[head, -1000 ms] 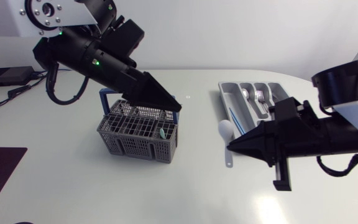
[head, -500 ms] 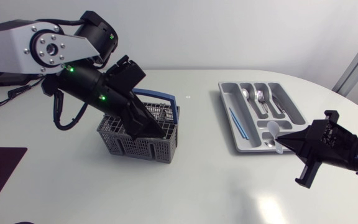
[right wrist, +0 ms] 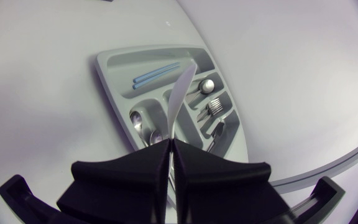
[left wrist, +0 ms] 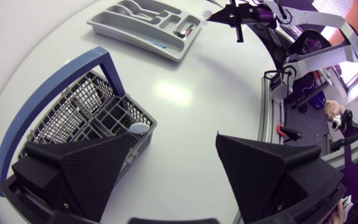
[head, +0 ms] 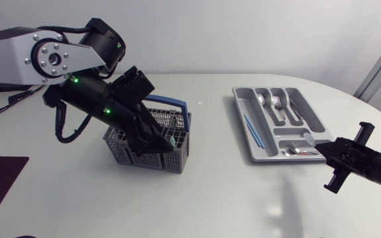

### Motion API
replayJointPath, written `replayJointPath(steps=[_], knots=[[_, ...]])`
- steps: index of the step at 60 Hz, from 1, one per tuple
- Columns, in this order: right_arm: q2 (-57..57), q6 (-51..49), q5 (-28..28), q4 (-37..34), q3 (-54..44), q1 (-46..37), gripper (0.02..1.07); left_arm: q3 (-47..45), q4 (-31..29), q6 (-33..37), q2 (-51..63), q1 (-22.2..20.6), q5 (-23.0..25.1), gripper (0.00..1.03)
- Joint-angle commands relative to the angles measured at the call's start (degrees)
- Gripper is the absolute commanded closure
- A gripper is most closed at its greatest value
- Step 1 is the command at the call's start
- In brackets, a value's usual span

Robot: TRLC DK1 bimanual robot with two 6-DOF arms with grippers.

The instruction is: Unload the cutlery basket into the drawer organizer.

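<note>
Left jaws gape wide astride the 6 o'clock wall of the cutlery basket [head: 129, 156], open table [head: 210, 192] beyond. Right jaws pinch a white utensil [right wrist: 180, 93] at the 4 o'clock corner of the organizer [right wrist: 112, 79].

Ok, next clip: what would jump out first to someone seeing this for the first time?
The left gripper, fingers wide open, is down at the grey cutlery basket with the blue handle, left of the table's middle. At the right, the right gripper is shut on a thin white utensil that points out over the grey drawer organizer, which already holds metal cutlery.
</note>
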Motion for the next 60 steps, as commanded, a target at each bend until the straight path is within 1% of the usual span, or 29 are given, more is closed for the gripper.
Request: replayJointPath(steps=[1,9,19,30,32,39,49,56,60], knots=[[4.1,-3.7,0.7,2.6,-0.3,-1.0,1.01,-1.4,-0.8,1.7,-1.4,0.0,-0.1,0.07],[7.9,-5.3,2.6,2.3,2.6,-1.0,1.01,-1.4,-1.2,1.9,-1.4,-0.1,-0.2,0.07],[12.2,-7.4,6.7,2.6,6.3,0.3,1.01,-1.2,-2.2,2.3,-1.6,-0.2,-0.9,0.07],[17.0,-7.5,11.6,2.6,9.7,4.0,1.0,-0.7,-3.4,2.9,-1.8,-0.3,-2.0,0.07],[18.4,-7.5,13.4,3.1,9.8,5.3,0.99,-0.7,-3.7,2.9,-1.8,-0.5,-2.5,0.07],[22.2,-7.6,16.1,7.6,9.9,7.1,0.97,-0.2,-4.8,3.0,-2.2,-0.8,-3.0,0.07],[25.9,-7.5,17.9,9.0,11.7,7.3,0.66,-0.2,-5.9,3.0,-3.7,-1.1,-3.3,0.07],[26.3,-7.5,18.1,9.4,11.8,6.3,0.35,-0.3,-6.3,3.1,-4.3,-0.9,-3.4,0.07],[25.0,-7.4,18.0,9.4,11.5,5.4,0.24,-0.4,-6.3,3.3,-4.4,-0.9,-3.7,0.07]])
